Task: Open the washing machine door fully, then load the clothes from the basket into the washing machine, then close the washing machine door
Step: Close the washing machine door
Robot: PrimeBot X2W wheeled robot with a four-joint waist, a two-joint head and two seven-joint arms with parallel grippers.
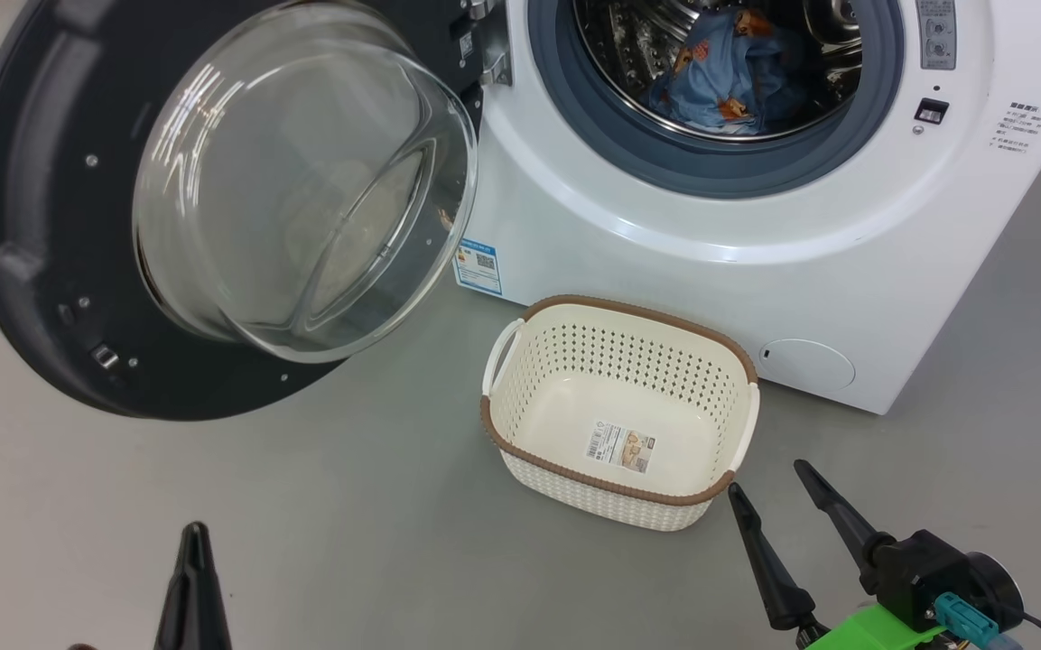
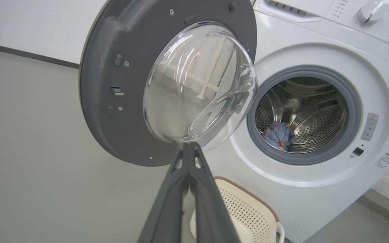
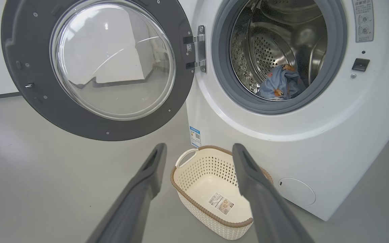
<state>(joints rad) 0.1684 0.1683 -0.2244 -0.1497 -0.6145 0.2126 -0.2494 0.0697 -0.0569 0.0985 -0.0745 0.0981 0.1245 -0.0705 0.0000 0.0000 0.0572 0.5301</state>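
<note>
The washing machine (image 1: 664, 226) stands with its round door (image 1: 51, 271) swung wide open to the left, glass bowl (image 1: 303, 181) bulging out. Blue clothes (image 1: 728, 81) with orange bear prints lie inside the steel drum, seen too in the wrist views (image 2: 278, 135) (image 3: 280, 84). The cream basket (image 1: 520, 415) sits on the floor before the machine with nothing in it but its label. My left gripper (image 1: 195, 533) is low at the left, fingers pressed together, holding nothing (image 2: 189, 145). My right gripper (image 1: 768, 477) hangs open just right of the basket (image 3: 181, 172).
Grey floor (image 1: 348, 524) spreads left of and in front of the basket. The open door overhangs the floor at the left. A white wall with a dark baseboard (image 2: 29, 55) runs behind the door.
</note>
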